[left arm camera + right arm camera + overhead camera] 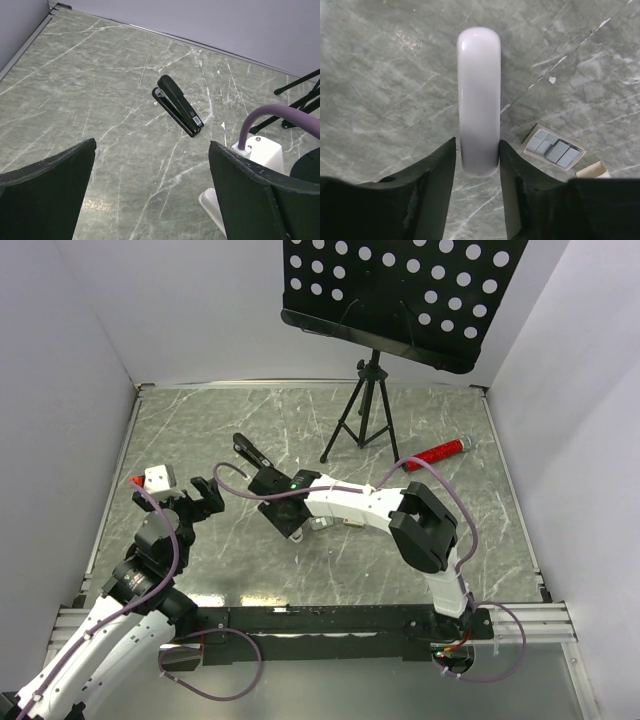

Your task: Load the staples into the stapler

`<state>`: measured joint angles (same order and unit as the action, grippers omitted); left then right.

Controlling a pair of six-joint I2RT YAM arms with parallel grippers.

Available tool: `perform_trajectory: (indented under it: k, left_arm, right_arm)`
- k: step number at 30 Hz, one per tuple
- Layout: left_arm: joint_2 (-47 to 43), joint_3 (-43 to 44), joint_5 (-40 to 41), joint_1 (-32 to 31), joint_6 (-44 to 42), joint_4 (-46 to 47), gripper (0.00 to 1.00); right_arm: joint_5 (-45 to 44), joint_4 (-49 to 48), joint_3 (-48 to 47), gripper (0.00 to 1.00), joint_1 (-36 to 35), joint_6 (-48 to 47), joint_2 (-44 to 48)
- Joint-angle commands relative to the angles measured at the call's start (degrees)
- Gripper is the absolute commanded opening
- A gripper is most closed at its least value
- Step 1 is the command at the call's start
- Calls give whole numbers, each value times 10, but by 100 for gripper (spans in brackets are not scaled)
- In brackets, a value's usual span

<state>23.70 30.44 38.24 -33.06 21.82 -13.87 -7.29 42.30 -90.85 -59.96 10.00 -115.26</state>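
Observation:
A black stapler (250, 453) (178, 105) lies closed on the marble table, left of centre. My right gripper (284, 516) (477, 150) reaches down just in front of it. Its jaws are closed in against the two sides of a long white round-ended stapler (479, 95), whose end also shows in the left wrist view (212, 207). The staples (554, 149), silvery-grey strips in a small tan tray, lie on the table just right of the right fingers. My left gripper (203, 495) (152, 190) hovers at the left, wide open and holding nothing, pointing toward the black stapler.
A small white box with a red end (155, 478) at the far left is part of the left gripper's wrist. A large red tube (437, 453) lies at the back right. A black tripod (362, 418) carrying a perforated music stand (400, 295) stands at the back centre. Walls enclose the table.

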Motion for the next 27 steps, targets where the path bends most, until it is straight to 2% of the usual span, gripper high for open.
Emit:
perform_trajectory:
  k: [1,6,8,10,19,23,27]
  left_arm:
    - [-5,-1,-11,1,-11,31,99]
    - [-1,-1,-12,1,-12,32,99]
    - [1,-1,-12,2,-12,33,100]
    - [3,0,-11,2,-11,31,99]
    - [4,-2,-12,1,-10,34,99]
    - [7,-1,-13,1,-9,33,99]
    - [4,-1,-9,1,-7,31,99]
  right_arm:
    - [-8,30,-28,39,6,-4,-20]
    - [1,8,7,12,7,1,-18]
    - [5,-11,34,9,6,5,-17]
    - [6,-39,68,0,6,9,-14]
    - [43,-96,160,0,6,44,-31]
    - [32,-88,166,0,6,53,-45]
    - [30,-58,139,0,6,48,-2]
